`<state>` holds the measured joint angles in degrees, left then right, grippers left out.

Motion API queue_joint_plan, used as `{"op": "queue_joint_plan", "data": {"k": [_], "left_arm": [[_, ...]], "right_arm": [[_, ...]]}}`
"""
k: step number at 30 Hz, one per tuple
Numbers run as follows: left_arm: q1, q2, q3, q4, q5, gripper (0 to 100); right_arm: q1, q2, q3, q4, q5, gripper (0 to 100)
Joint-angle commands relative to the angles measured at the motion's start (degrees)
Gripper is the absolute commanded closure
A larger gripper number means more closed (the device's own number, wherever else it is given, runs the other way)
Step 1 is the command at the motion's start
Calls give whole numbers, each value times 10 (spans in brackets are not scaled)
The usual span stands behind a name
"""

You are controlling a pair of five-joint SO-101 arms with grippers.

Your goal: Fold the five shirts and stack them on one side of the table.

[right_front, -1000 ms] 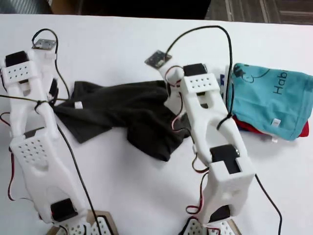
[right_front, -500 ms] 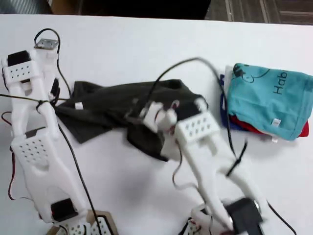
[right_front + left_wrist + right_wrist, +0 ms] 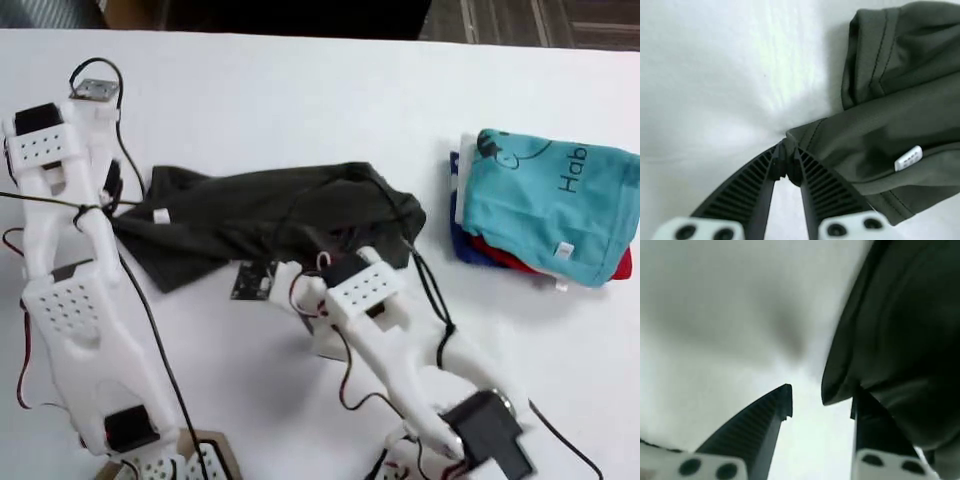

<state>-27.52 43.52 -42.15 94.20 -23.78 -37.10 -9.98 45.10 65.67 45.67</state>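
A dark olive shirt (image 3: 260, 215) lies crumpled across the middle of the white table. My left gripper (image 3: 112, 195) sits at its left end, and the left wrist view has that gripper (image 3: 786, 162) shut on a pinched edge of the shirt (image 3: 890, 130). My right gripper (image 3: 303, 298) is low at the shirt's near edge. In the right wrist view it (image 3: 821, 407) stands open, with a fold of the dark shirt (image 3: 900, 330) over one finger (image 3: 867, 425) and bare table between the fingers. A folded stack (image 3: 550, 200), teal on top, rests at the right.
The table (image 3: 300, 90) is bare white behind the shirt and in front of the stack. Black and red cables trail from both arms over the shirt and the table. The arm bases stand at the near edge.
The right arm has swung away from beside the folded stack, down and to the left, to the dark shirt's near edge. The left arm and its hold are unchanged.
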Motion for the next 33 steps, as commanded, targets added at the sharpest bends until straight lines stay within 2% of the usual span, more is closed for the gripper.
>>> {"op": "queue_joint_plan", "data": {"k": [1,7,13,19,25,33], "left_arm": [[4,-4,-2,-5,1,974],[4,-4,-1,-4,1,974],[4,-4,-3,-4,1,974],[4,-4,-6,-4,1,974],[4,-4,-6,-4,1,974],[4,-4,-6,-5,1,974]], "right_arm": [[-3,29,0,-39,4,797],[12,75,-34,-59,1,797],[60,80,-94,-8,4,797],[58,79,-99,7,4,797],[61,38,-108,74,3,797],[58,-8,-105,77,1,797]]}}
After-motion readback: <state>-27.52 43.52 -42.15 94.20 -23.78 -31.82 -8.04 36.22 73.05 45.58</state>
